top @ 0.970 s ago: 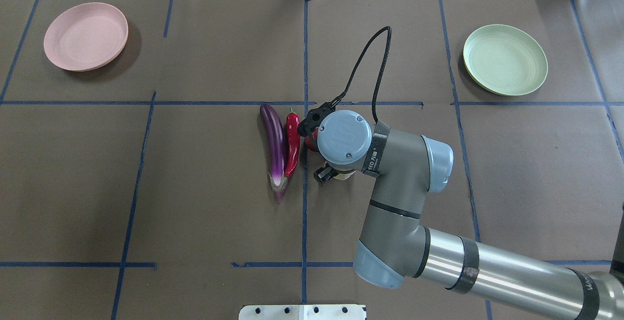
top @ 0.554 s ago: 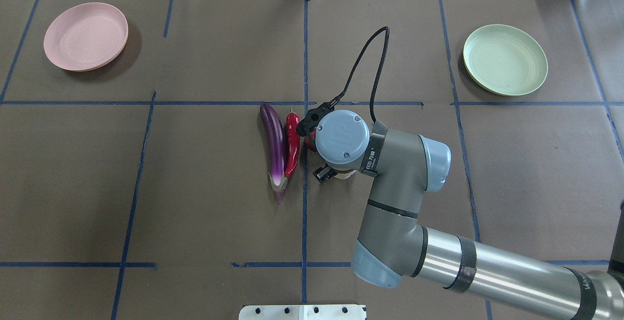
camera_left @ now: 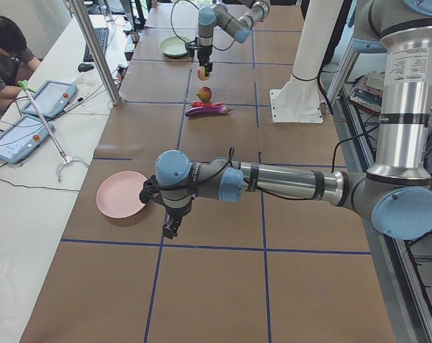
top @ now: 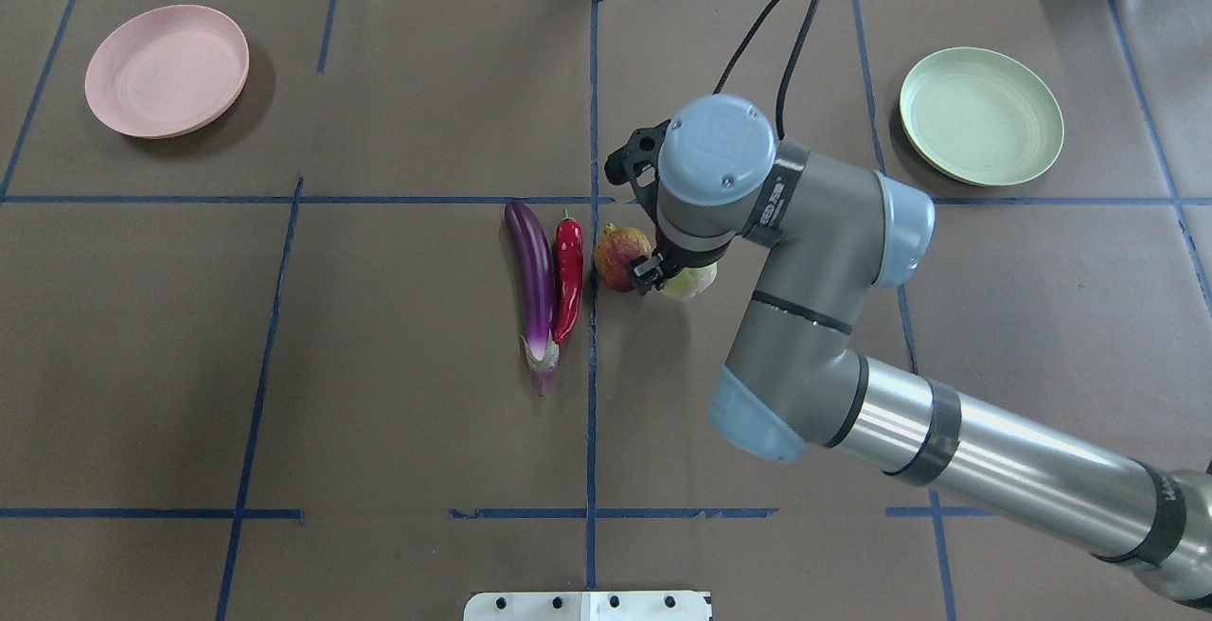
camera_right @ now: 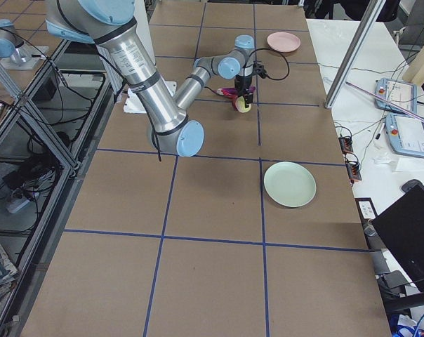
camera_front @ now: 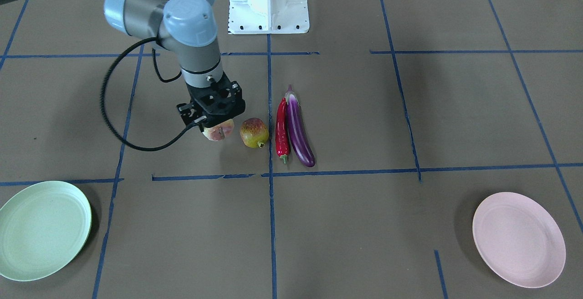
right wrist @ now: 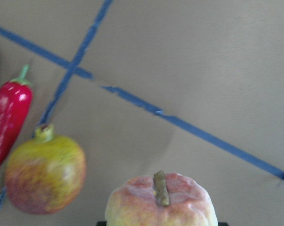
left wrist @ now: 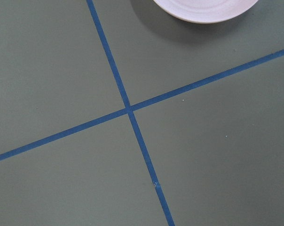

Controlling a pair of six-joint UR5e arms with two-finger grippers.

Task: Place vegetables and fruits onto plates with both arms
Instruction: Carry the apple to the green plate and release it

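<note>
My right gripper (camera_front: 217, 126) is shut on the pale green-pink peach (camera_front: 219, 132) and holds it a little above the table; the gripper also shows in the overhead view (top: 674, 273), and the peach fills the bottom of the right wrist view (right wrist: 161, 202). The red-yellow pomegranate (camera_front: 254, 132) lies just beside it. The red chili (camera_front: 282, 130) and the purple eggplant (camera_front: 300, 130) lie side by side past it. The mint green plate (camera_front: 41, 228) and the pink plate (camera_front: 519, 239) are empty. My left gripper (camera_left: 169, 230) hangs beside the pink plate (camera_left: 119, 194); I cannot tell whether it is open.
Blue tape lines (top: 592, 365) divide the brown table cover. The white base block (camera_front: 268, 2) stands at the robot's edge. An operator (camera_left: 5, 53) sits at a side desk with tablets. The left wrist view shows the pink plate's rim (left wrist: 203, 9).
My right gripper has risen with the peach and shifted away from the robot. The pomegranate, hidden under the wrist before, now shows.
</note>
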